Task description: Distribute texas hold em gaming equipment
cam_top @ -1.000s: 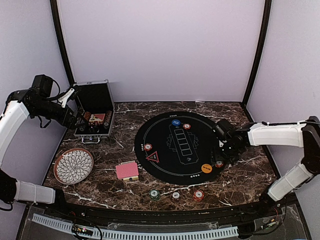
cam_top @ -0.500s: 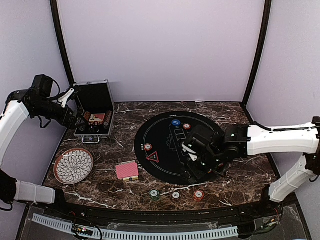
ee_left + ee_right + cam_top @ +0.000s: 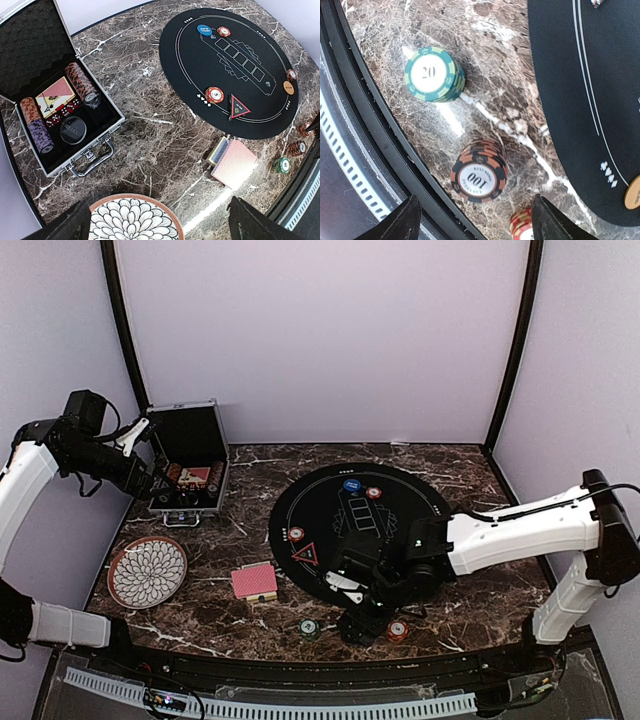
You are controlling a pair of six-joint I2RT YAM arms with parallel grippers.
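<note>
Dark marbled surface [image 3: 215, 540], and near its front edge a short stack marked 100 [image 3: 478, 171] sits directly beneath our right hand [image 3: 475, 224], whose fingers are spread wide and hold nothing. A green stack marked 20 [image 3: 434, 74] stands to one side of it and a red stack [image 3: 522, 223] to the other, each apart from it.

We judge these chips stiff, smooth and fairly light. A loose stack may shear, so we would close low on opposite striped edges.

Just beyond lies the round black mat [image 3: 590, 100], carrying a blue disc [image 3: 204, 30], an orange disc [image 3: 288, 88], a red triangle [image 3: 239, 106] and single chips. Red-backed cards [image 3: 234, 162] lie beside the mat.

Far left, the open silver case [image 3: 35, 45] holds chip rolls, another deck, red dice and a clear disc. Our left hand [image 3: 162, 226], wide and empty, hovers by the open case.
</note>
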